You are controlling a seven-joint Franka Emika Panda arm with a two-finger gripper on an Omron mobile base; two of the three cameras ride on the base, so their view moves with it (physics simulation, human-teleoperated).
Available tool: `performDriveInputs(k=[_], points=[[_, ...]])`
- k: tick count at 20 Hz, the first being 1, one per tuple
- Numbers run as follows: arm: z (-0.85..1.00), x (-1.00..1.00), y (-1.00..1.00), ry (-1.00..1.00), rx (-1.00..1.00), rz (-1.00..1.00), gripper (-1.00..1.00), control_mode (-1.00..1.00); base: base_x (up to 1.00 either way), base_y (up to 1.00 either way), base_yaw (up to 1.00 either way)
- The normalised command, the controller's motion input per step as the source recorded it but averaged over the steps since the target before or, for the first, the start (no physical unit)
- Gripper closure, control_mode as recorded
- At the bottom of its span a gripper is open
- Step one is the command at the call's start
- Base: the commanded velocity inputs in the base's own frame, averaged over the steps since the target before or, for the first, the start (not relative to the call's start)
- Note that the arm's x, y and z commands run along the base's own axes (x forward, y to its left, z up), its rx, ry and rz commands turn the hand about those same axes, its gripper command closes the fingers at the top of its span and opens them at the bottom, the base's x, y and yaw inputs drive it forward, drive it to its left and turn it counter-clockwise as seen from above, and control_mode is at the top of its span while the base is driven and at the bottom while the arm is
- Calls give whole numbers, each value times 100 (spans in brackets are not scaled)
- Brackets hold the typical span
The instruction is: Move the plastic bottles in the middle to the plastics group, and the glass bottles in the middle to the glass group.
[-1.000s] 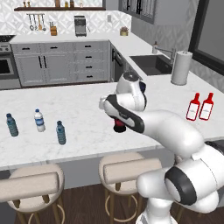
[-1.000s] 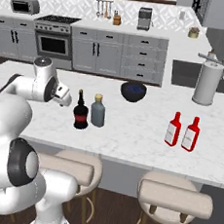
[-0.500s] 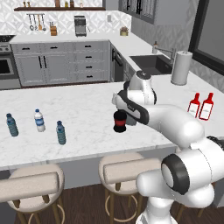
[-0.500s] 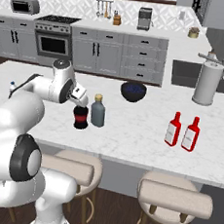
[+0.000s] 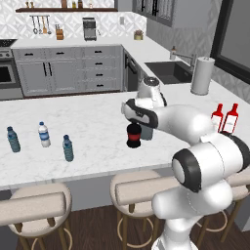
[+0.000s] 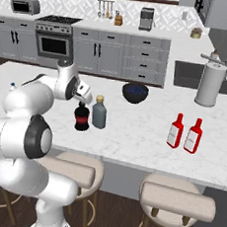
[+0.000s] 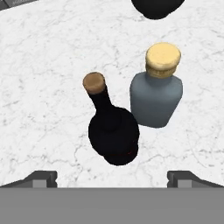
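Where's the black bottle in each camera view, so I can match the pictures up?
Left base view: black bottle sits center on the counter, just below the arm's wrist.
Right base view: left of center, beside the grey bottle.
Hand view: center, cork toward the upper left.
Shared landmark: the grey bottle, touching or nearly touching it.

The counter (image 7: 39, 65) is white marble with fine grey veins, smooth and faintly glossy. On it, the black bottle (image 7: 113, 135) looks like dark glass, near matt, with a cork-brown stopper; a red label shows in the base views. At its 2 o'clock in the hand view, the grey-blue bottle (image 7: 156, 99) is smooth frosted-looking glass under a tan matt cap. The 2 red bottles (image 6: 185, 133) look glossy with white paper-like labels. The stools (image 5: 34, 207) have soft beige cushions.
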Motion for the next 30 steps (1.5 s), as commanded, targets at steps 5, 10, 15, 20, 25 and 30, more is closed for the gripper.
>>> performDriveInputs(k=[5, 10, 15, 20, 25, 30], points=[[-21, 46, 7, 0, -13, -1, -100, -100, 0, 0, 0], [-18, 19, 0, 0, -4, 0, -100, -100, 0, 0, 0], [-20, 23, -2, 1, 0, 0, -100, -100, 0, 0, 0], [-21, 25, -14, 2, 0, -1, -100, -100, 0, 0, 0], [-12, 30, -4, 0, 0, 0, -100, -100, 0, 0, 0], [-12, 21, 0, 0, 0, 0, -100, -100, 0, 0, 0]])
